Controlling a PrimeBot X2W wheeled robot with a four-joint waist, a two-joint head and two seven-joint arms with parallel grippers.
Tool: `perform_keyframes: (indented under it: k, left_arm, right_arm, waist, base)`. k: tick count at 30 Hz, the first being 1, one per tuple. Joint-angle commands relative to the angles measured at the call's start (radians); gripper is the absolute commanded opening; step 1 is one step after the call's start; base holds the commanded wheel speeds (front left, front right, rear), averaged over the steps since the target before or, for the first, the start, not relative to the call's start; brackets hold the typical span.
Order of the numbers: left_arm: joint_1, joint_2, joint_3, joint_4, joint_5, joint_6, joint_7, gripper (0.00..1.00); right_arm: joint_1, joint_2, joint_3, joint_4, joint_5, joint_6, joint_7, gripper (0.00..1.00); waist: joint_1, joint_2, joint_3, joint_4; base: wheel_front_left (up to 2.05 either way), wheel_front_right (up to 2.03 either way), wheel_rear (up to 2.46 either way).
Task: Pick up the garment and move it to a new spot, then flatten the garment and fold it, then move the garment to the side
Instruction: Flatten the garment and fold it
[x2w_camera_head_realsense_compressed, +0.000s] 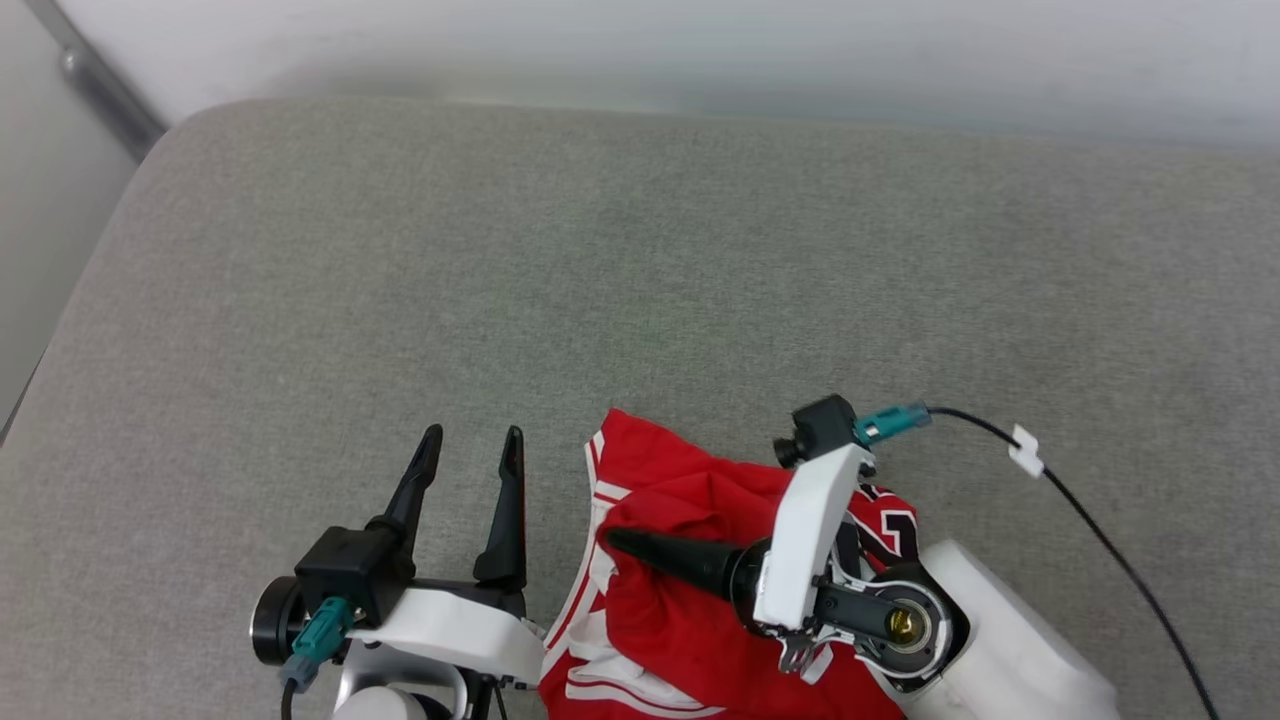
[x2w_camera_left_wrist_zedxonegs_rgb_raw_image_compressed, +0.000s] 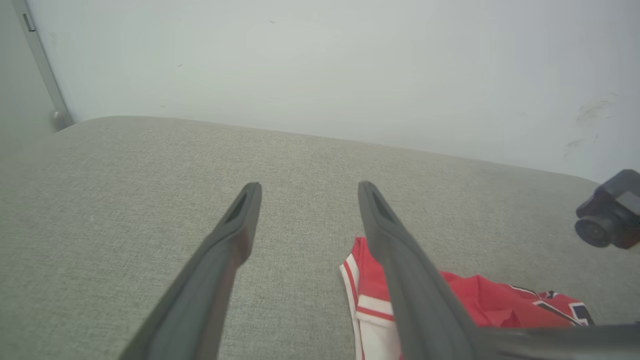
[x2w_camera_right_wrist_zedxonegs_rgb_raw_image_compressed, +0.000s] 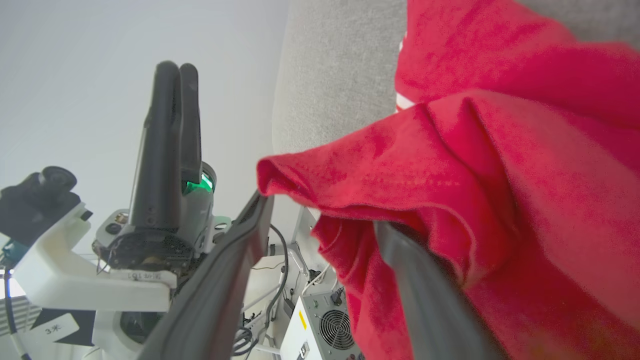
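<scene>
The garment (x2w_camera_head_realsense_compressed: 660, 610), a red T-shirt with white striped sleeve trim, lies bunched at the near edge of the grey cushioned surface (x2w_camera_head_realsense_compressed: 640, 260). My right gripper (x2w_camera_head_realsense_compressed: 615, 545) points left over it. In the right wrist view a red fold (x2w_camera_right_wrist_zedxonegs_rgb_raw_image_compressed: 500, 150) drapes across both spread fingers of the right gripper (x2w_camera_right_wrist_zedxonegs_rgb_raw_image_compressed: 322, 215), and the right finger runs under the cloth. My left gripper (x2w_camera_head_realsense_compressed: 473, 440) stands open just left of the shirt, nothing between its fingers. The left wrist view shows the left gripper (x2w_camera_left_wrist_zedxonegs_rgb_raw_image_compressed: 308, 187) above bare cushion, with the garment (x2w_camera_left_wrist_zedxonegs_rgb_raw_image_compressed: 500, 300) to its right.
A pale wall (x2w_camera_head_realsense_compressed: 700, 50) rises behind the cushion, whose rounded left edge (x2w_camera_head_realsense_compressed: 90, 280) drops off. A black cable with a white tag (x2w_camera_head_realsense_compressed: 1025, 450) trails from my right wrist. A white box with a fan (x2w_camera_right_wrist_zedxonegs_rgb_raw_image_compressed: 330, 325) stands below the cushion's near side.
</scene>
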Motion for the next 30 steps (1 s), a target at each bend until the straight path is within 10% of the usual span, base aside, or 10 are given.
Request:
perform_keyframes:
  k: [1,11,20,30]
  left_arm:
    - [0.002,0.001,0.006,0.001,0.007,-0.004,-0.005,1.0]
    - [0.045,0.018,0.034,0.009,0.011,0.009,-0.004,1.0]
    - [0.073,0.046,0.067,-0.003,0.008,0.026,-0.004,1.0]
    - [0.107,0.066,0.106,-0.018,0.019,0.039,-0.003,1.0]
  right_arm:
    - [-0.021,-0.013,0.02,-0.024,-0.029,0.0,-0.012,1.0]
    - [-0.048,-0.188,0.134,-0.127,-0.423,0.0,-0.233,1.0]
    - [0.067,-0.234,-0.167,-0.032,-0.751,0.0,-0.472,1.0]
    - [0.256,-0.133,-0.525,-0.24,-0.996,0.0,-0.635,1.0]
  waist:
    - [-0.0001,0.0,-0.011,-0.012]
    - [-0.0001,0.0,-0.074,-0.082]
    - [-0.0001,0.0,-0.102,-0.15]
    - [-0.0001,0.0,-0.141,-0.183]
  base:
    - [0.0,0.0,0.0]
    - [0.0,0.0,0.0]
    - [0.0,0.0,0.0]
    - [0.0,0.0,0.0]
